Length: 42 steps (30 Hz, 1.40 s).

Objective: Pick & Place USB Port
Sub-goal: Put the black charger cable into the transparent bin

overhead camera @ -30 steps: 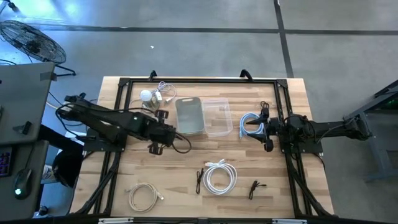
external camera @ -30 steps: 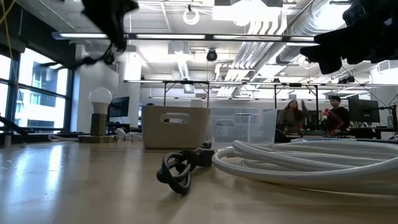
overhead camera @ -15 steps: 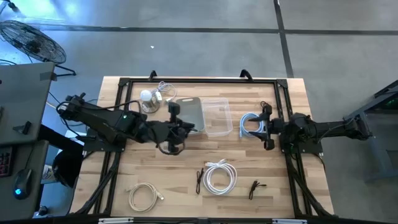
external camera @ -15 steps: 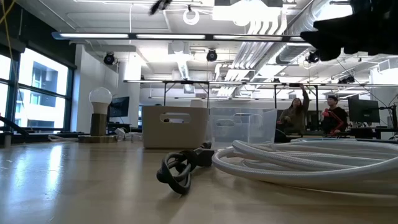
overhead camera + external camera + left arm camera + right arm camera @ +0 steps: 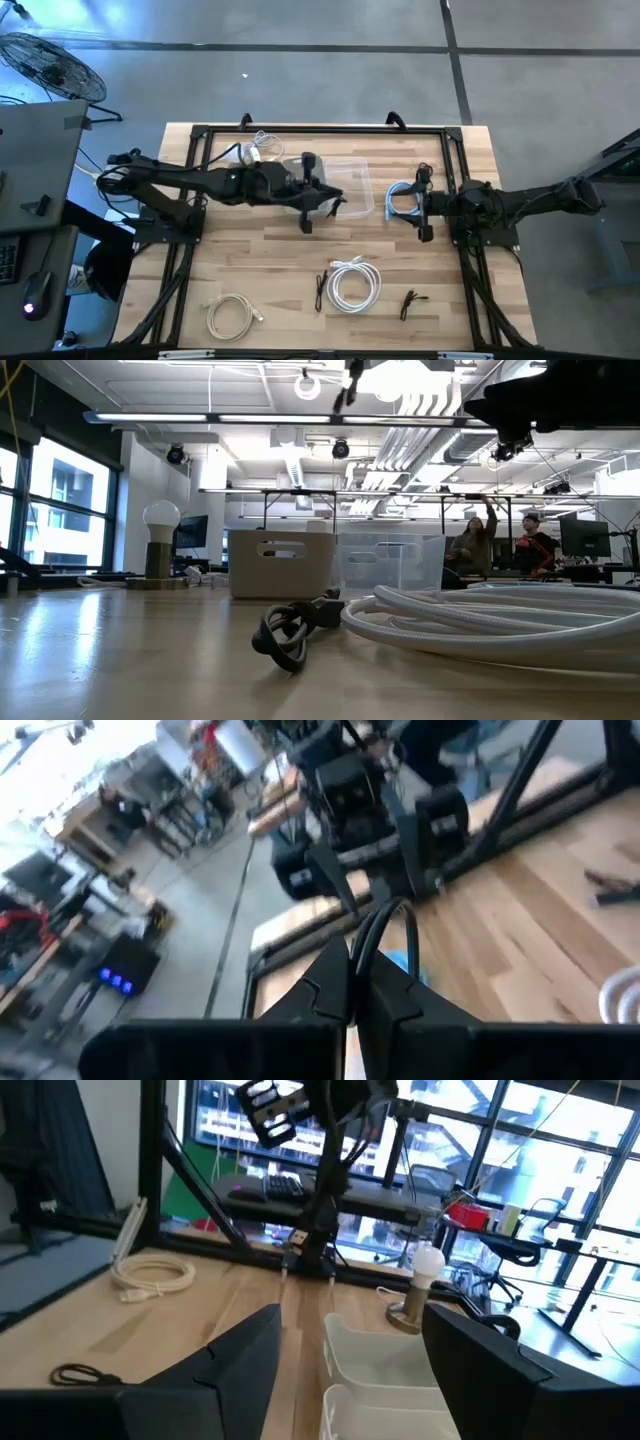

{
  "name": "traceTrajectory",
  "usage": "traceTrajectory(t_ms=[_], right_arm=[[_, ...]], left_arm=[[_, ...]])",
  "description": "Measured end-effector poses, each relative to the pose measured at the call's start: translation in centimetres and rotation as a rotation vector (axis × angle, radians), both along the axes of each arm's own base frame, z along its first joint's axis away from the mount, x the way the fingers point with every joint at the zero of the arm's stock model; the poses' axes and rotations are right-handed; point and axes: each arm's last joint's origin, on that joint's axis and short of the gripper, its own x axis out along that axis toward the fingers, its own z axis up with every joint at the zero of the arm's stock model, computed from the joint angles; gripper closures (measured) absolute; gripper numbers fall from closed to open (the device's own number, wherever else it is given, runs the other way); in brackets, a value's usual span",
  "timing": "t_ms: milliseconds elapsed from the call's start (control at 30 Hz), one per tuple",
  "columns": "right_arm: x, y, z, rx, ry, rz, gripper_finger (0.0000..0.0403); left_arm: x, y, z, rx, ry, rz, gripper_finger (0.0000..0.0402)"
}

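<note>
My left gripper (image 5: 322, 196) hangs high over the bins, above where the beige bin (image 5: 303, 185) meets the clear bin (image 5: 352, 188), and it is shut on a thin black USB cable (image 5: 338, 206). In the left wrist view the gripper (image 5: 357, 990) shows the cable as a loop (image 5: 386, 920). In the low view a bit of cable (image 5: 350, 380) dangles at the top. My right gripper (image 5: 420, 205) waits open beside a blue-white cable (image 5: 400, 200) that lies on the table; in its own view it is also open (image 5: 350, 1370). My left gripper pinches the black cable between its two shut fingers (image 5: 325, 982). A loop of the cable (image 5: 372, 945) stands out past the fingertips. The cable is lifted clear of the table, and its free end (image 5: 299, 1245) hangs slack below the gripper.
On the table's near half lie a white coil (image 5: 355, 283), a cream coil (image 5: 232, 315) and two small black bundled cables (image 5: 320, 290) (image 5: 410, 300). A bulb lamp (image 5: 236, 156) stands at the far left by a thin white cord. People stand in the room behind (image 5: 480, 540).
My left gripper has carried the black cable toward the table's right and slightly toward its far edge, from near the beige bin's near-left corner to above the bins. In the low view it has risen out of the top of the picture. It has stayed shut.
</note>
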Motion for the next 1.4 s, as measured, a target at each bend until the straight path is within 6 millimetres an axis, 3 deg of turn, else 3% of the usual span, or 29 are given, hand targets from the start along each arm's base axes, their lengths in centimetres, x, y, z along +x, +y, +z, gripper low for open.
traceTrajectory(t_ms=[200, 667, 1033, 1167, 1300, 1400], right_arm=[[1.8, 0.4, 1.2, -0.013, 0.018, -0.006, 0.0167], [7.4, 0.9, 3.5, -0.019, 0.111, 0.034, 0.0167], [10.7, 1.3, 4.3, -0.026, 0.146, 0.089, 0.0173], [11.3, 1.3, 4.2, -0.038, 0.159, 0.09, 0.0227], [11.4, 1.3, 4.2, -0.091, 0.166, 0.092, 0.0354], [11.4, 1.3, 4.3, -0.138, 0.165, 0.082, 0.0374]], left_arm=[[0.8, 1.2, -1.1, -0.006, -0.047, -0.037, 0.0402], [2.8, 0.9, -2.7, 0.036, -0.088, -0.138, 0.0401], [2.9, 0.9, -3.0, 0.038, -0.069, -0.143, 0.0401], [2.9, 0.8, -3.1, 0.038, -0.066, -0.146, 0.0401], [2.9, 0.8, -3.1, 0.037, -0.061, -0.156, 0.0401], [2.9, 0.7, -3.1, 0.035, -0.062, -0.171, 0.0402]])
